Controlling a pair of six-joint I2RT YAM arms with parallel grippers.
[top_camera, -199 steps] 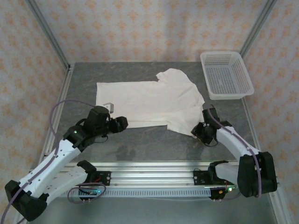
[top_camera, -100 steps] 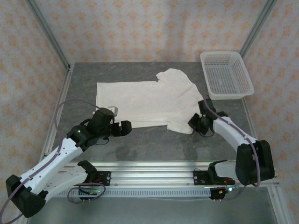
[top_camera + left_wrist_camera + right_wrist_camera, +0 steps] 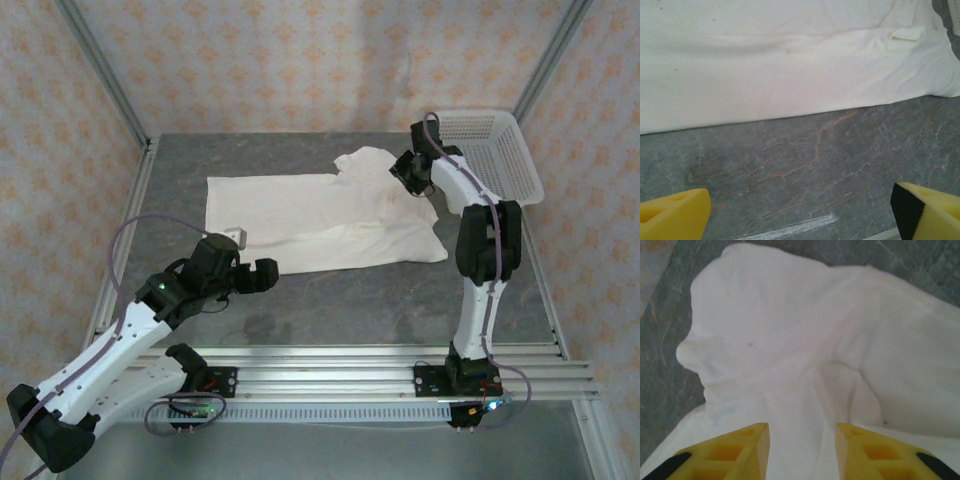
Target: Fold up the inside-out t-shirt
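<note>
The shirt (image 3: 320, 215) lies spread mid-table, long axis left-right, with its far-right part rumpled just beside the basket (image 3: 495, 205). At the near hem the left gripper (image 3: 264, 275) hovers high and released. Its wrist view shows the pads (image 3: 675, 215) wide apart with bare table (image 3: 815, 165) between them, and the hem edge is ahead of them, not between them. Out at the far-right rumple, arm at long reach, the right gripper (image 3: 406, 170) has its jaws part-way apart. A raised ridge of cloth runs toward the gap, but nothing is visibly clamped. Risks as judged from here: (1) If left closes where it is, it grabs air; it needs to get forward and onto the hem first. (2) The hem looks thin and flat on the stone, so a pinch may take only the top layer and leave the lower one lying when the fold lifts. (3) If right closes on that ridge, it picks up a wad rather than a clean edge, so the fold skews and the creases get locked in. (4) The right forearm overlaps the basket's left corner in the top view, contact or not can't tell, and a swing right could shove it. (5) The grippers are well apart at opposite corners; if one pulls before the other holds, the whole shirt likely slides on the smooth table instead of folding.
</note>
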